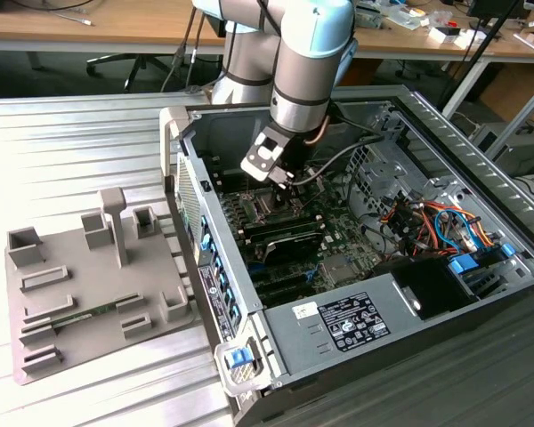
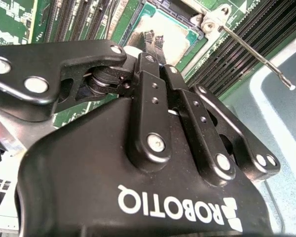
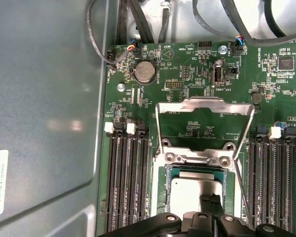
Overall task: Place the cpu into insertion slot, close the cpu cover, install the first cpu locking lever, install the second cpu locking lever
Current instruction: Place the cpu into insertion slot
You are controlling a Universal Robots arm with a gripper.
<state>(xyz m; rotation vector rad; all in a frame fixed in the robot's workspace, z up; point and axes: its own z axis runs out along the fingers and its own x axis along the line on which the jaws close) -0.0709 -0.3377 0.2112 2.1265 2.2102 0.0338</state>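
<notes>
- Ribbed metal worktop [image 1: 89, 124] carries an open computer case [image 1: 338, 320], with the insertion slot [image 3: 170, 173] on its green board.
- The cpu [image 3: 187, 190] lies flat inside the insertion slot.
- The end effector [image 3: 210, 207] hangs directly above the slot, fingertips [image 2: 147, 37] drawn together with nothing visibly clamped; contact with the chip cannot be told.
- The cpu cover [image 3: 204, 102] stands raised from the slot's far edge.
- One locking lever [image 2: 256, 54] sticks up beside the slot.
</notes>
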